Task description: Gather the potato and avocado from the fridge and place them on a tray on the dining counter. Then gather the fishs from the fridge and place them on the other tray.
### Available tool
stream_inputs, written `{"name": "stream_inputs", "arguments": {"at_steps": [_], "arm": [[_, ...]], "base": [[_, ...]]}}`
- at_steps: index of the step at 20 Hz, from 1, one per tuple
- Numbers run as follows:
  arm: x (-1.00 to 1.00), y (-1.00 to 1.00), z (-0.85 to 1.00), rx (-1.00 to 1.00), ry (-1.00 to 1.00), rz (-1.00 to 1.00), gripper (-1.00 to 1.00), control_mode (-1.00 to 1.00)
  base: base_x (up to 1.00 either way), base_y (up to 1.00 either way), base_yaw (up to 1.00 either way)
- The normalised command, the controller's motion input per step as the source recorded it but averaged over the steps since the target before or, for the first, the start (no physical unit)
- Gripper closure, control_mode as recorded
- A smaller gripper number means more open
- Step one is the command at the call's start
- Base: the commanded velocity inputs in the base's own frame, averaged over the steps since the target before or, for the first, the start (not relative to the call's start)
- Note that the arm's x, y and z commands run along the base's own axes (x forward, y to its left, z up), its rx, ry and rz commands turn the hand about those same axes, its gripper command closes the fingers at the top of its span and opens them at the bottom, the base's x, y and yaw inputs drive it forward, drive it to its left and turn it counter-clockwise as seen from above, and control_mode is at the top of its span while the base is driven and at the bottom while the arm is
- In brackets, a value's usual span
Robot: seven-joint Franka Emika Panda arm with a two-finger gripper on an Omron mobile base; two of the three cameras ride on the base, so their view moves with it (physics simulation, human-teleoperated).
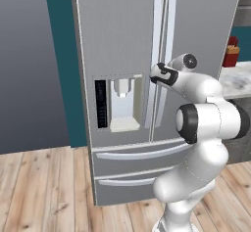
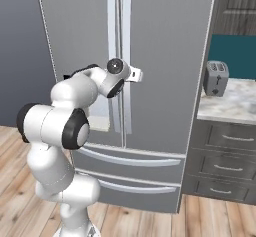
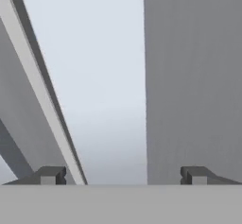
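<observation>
Claw [image 3: 123, 176] released, straddling right door handle [image 2: 127, 71] of closed fridge [image 2: 165, 56]; handle should be centred before clenching.

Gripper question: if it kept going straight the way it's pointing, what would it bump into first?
Probably the fridge. The open gripper faces its closed doors by the upright handles, with a pale handle between its fingertips, so likely that handle first; depth is unclear.
</observation>
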Motion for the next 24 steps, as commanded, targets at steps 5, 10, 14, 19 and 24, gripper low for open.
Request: {"name": "stream_inputs", "arguments": {"at_steps": [5,10,14,19,24], "arm": [[0.34,-0.04,-0.13,0.0,0.0,0.01,-1.0,-1.0],[0.43,0.0,-0.28,0.0,0.0,0.03,-1.0,-1.0],[0.49,0.0,-0.38,0.0,0.0,0.04,1.0,-1.0],[0.32,-0.02,-0.14,0.0,-0.06,0.01,1.0,-1.0],[0.02,-0.39,0.0,0.0,0.02,-0.02,1.0,-1.0]], "base": [[0.0,0.0,0.0],[0.0,0.0,0.0],[0.0,0.0,0.0],[0.0,0.0,0.0],[0.0,0.0,0.0]]}}
